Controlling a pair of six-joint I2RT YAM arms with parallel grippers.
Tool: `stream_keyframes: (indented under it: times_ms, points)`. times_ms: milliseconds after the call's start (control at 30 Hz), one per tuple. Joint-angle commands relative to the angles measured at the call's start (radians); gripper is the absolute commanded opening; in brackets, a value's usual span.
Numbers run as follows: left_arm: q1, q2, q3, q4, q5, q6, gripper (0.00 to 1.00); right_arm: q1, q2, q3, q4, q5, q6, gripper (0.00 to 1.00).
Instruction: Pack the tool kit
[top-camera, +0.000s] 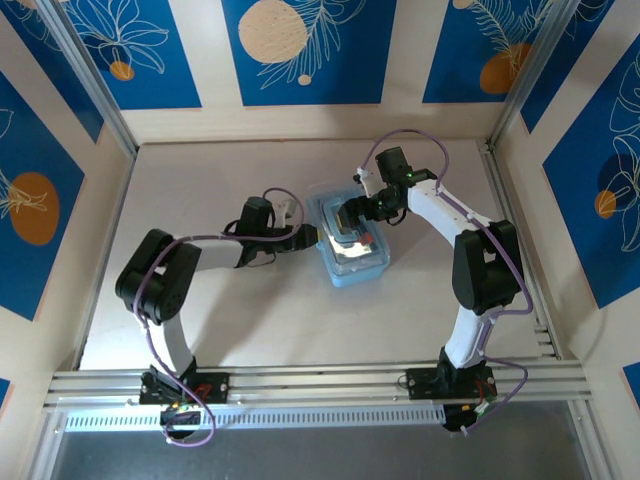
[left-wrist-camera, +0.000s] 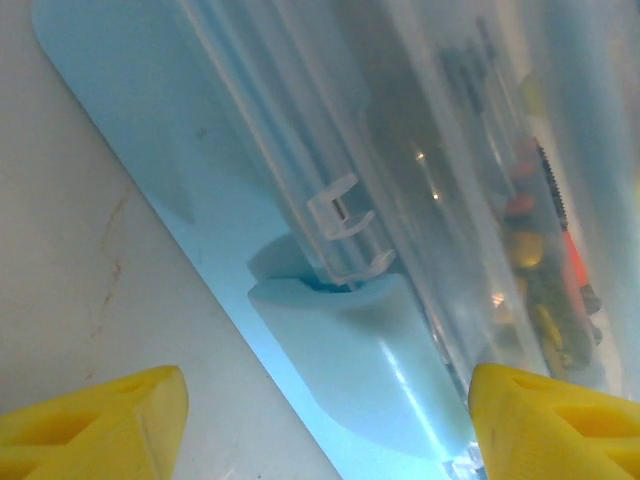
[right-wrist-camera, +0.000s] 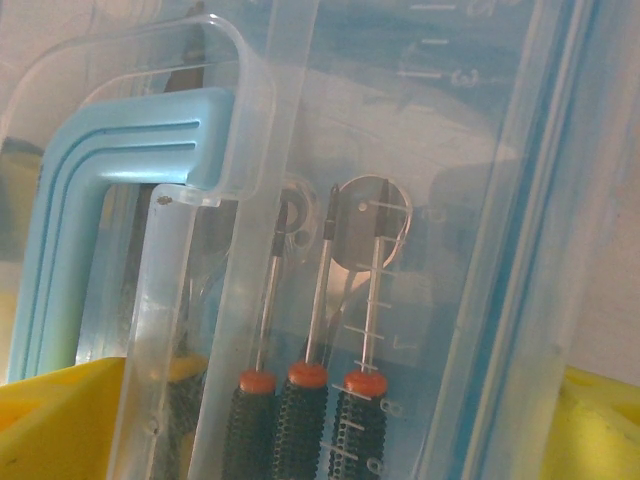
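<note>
One light-blue case, three screwdrivers inside, left gripper spread around one latch, right gripper straddling case, grip unclear.

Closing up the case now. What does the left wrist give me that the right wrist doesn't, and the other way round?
Left wrist: the light-blue latch on the side of the case, in the gap between the left fingers, the clear clip above it, and bare table. Right wrist: the ribbed blue handle and three screwdrivers with black grips, sharp through the clear lid, above the right fingers. Both: the case, tools inside it, yellow fingers spread wide.
</note>
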Motion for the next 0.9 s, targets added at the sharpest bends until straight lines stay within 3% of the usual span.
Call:
stream_keyframes:
  times_ms: [0, 267, 867]
  points:
    - [-0.006, 0.029, 0.033, 0.010, -0.004, -0.021, 0.73, 0.026, 0.037, -0.055, -0.126, -0.076, -0.010, 0.94]
    - [-0.006, 0.035, 0.040, -0.001, -0.016, -0.017, 0.72, 0.026, 0.037, -0.059, -0.121, -0.078, -0.008, 0.94]
    - [0.006, -0.071, 0.085, -0.278, -0.111, 0.121, 0.69, 0.025, 0.031, -0.077, -0.103, -0.083, -0.004, 0.94]
